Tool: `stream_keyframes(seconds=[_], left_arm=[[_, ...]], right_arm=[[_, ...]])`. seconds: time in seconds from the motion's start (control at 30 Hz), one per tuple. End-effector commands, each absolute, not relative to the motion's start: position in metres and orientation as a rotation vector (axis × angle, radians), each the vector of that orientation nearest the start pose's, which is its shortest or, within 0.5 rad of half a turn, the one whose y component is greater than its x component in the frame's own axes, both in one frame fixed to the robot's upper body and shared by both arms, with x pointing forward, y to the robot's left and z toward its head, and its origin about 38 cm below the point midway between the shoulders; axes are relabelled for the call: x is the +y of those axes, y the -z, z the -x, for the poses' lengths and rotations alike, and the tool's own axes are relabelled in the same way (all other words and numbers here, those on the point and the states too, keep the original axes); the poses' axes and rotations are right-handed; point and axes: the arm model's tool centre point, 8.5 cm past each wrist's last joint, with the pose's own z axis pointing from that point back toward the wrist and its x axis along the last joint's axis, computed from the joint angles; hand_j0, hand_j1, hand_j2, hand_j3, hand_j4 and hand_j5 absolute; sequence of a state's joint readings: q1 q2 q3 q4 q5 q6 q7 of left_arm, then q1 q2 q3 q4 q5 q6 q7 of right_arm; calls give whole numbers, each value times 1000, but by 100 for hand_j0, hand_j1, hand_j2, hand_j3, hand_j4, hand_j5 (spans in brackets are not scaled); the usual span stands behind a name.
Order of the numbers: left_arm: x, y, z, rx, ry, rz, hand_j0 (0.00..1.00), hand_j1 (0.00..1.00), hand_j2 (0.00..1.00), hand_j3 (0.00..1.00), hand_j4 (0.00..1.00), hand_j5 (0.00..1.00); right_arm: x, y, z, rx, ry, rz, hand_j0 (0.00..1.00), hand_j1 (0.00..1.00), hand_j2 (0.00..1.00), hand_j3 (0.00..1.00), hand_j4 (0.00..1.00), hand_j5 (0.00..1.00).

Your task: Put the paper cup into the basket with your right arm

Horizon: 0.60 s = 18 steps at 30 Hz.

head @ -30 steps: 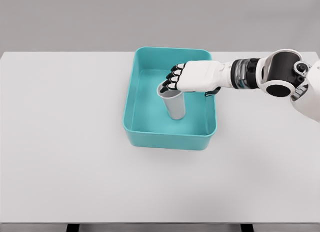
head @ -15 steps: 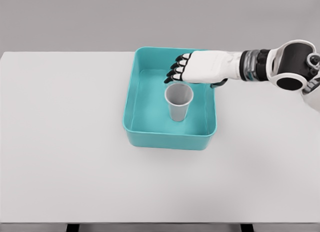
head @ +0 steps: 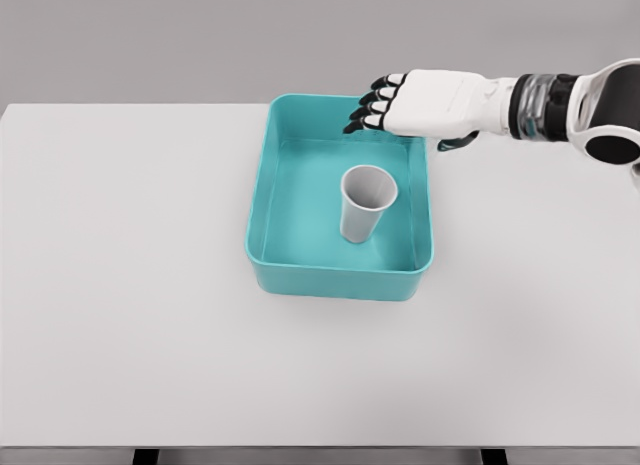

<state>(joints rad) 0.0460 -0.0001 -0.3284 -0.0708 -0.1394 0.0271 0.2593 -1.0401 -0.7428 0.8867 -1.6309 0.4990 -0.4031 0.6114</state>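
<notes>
The paper cup (head: 364,202) stands upright inside the teal basket (head: 262,200), near its right wall, at the far middle of the table (head: 130,285). The right hand (head: 425,103) is above the basket's far right corner, fingers loosely spread, holding nothing.

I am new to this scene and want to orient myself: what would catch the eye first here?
First the teal basket near the middle of the white table, the only strong colour. Inside it a grey paper cup stands upright, held by nothing. Above the basket's far right corner hovers the white right hand, fingers relaxed and empty, its arm coming in from the right.
</notes>
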Motion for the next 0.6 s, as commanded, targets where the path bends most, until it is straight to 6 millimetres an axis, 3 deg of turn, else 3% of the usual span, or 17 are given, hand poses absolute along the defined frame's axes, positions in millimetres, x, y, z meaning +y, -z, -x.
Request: stream_keyframes(seconds=[0.0, 0.1, 0.2, 0.33, 0.43, 0.57], left_arm=[[284, 259, -2, -39, 468, -329, 100, 100, 100, 100, 100, 100], [284, 259, -2, -39, 468, -329, 100, 100, 100, 100, 100, 100], [284, 259, -2, -39, 468, -329, 100, 100, 100, 100, 100, 100], [284, 259, -2, -39, 468, -329, 100, 100, 100, 100, 100, 100], [284, 259, -2, -39, 468, -329, 100, 100, 100, 100, 100, 100], [284, 259, -2, -39, 468, -329, 100, 100, 100, 100, 100, 100]], right_arm=[[-203, -338, -455, 1741, 2827, -904, 100, 100, 100, 100, 100, 100], [-208, -341, -456, 1805, 2834, -871, 100, 100, 100, 100, 100, 100], [-235, -356, -463, 2042, 2794, -861, 100, 100, 100, 100, 100, 100], [-271, -329, -461, 2041, 2906, -891, 100, 100, 100, 100, 100, 100], [-313, -334, -453, 2189, 2849, -1008, 100, 100, 100, 100, 100, 100], [-324, -324, -447, 2201, 2861, -1002, 100, 100, 100, 100, 100, 100]])
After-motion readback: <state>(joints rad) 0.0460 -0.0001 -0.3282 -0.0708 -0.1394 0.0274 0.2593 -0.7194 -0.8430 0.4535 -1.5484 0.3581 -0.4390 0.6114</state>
